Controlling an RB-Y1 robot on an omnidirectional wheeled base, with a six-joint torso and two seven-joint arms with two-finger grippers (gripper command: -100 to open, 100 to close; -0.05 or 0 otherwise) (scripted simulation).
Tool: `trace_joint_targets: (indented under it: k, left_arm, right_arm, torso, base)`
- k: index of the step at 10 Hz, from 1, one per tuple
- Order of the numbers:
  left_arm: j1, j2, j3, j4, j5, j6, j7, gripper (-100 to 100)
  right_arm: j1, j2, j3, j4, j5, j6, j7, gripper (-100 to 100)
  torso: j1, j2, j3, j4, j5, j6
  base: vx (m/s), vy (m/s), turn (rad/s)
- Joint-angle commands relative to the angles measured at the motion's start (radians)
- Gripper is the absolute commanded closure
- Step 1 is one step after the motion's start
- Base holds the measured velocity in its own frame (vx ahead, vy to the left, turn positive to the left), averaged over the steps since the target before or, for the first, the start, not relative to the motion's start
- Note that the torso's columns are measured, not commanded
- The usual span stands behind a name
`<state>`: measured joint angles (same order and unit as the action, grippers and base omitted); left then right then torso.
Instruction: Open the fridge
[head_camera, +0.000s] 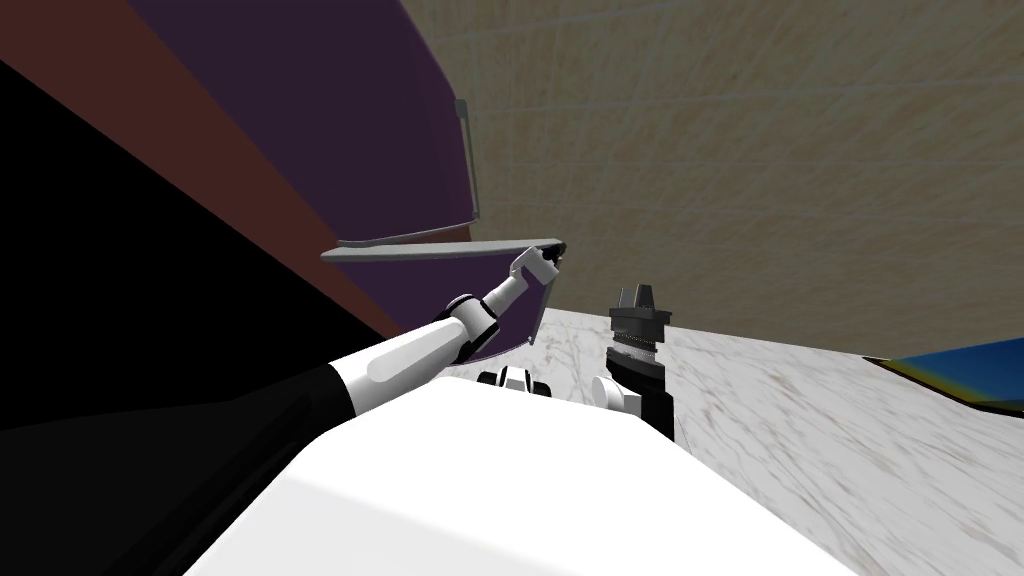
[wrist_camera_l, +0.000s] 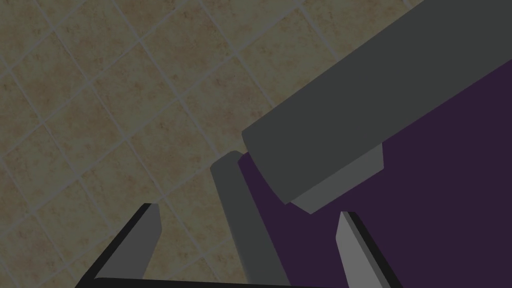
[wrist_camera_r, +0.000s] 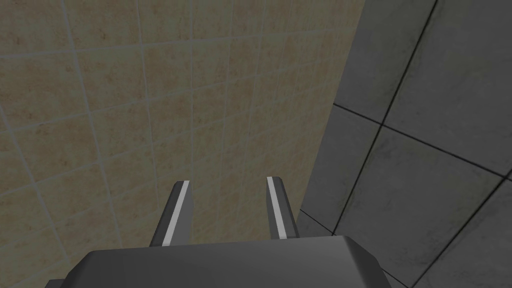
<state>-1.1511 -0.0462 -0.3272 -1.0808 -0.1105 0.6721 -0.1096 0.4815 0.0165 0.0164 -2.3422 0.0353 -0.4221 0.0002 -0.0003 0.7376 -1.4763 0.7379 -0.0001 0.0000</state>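
Fridge (head_camera: 330, 120), dark purple: I am holding my left gripper (wrist_camera_l: 248, 211) released, fingers straddling the door's grey edge (wrist_camera_l: 240, 200) beside the handle (wrist_camera_l: 360, 100). The right gripper (wrist_camera_r: 228, 181) is idling unclenched.

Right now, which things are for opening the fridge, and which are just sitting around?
For the job: purple fridge door; grey handle; left gripper, open beside the handle.
Just there: right gripper, idle; white marbled surface; beige tiles; blue thing at the edge.
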Motion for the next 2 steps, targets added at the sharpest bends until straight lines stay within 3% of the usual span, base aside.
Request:
trace_joint_targets:
  k: [1,2]
  left_arm:
    - [0.000,0.000,0.000,0.000,0.000,0.000,0.000,0]
    - [0.000,0.000,0.000,0.000,0.000,0.000,0.000,0]
  right_arm:
    - [0.000,0.000,0.000,0.000,0.000,0.000,0.000,0]
    - [0.000,0.000,0.000,0.000,0.000,0.000,0.000,0]
  torso:
    - [0.000,0.000,0.000,0.000,0.000,0.000]
    - [0.000,0.000,0.000,0.000,0.000,0.000]
  base:
    - [0.000,0.000,0.000]
    - [0.000,0.000,0.000]
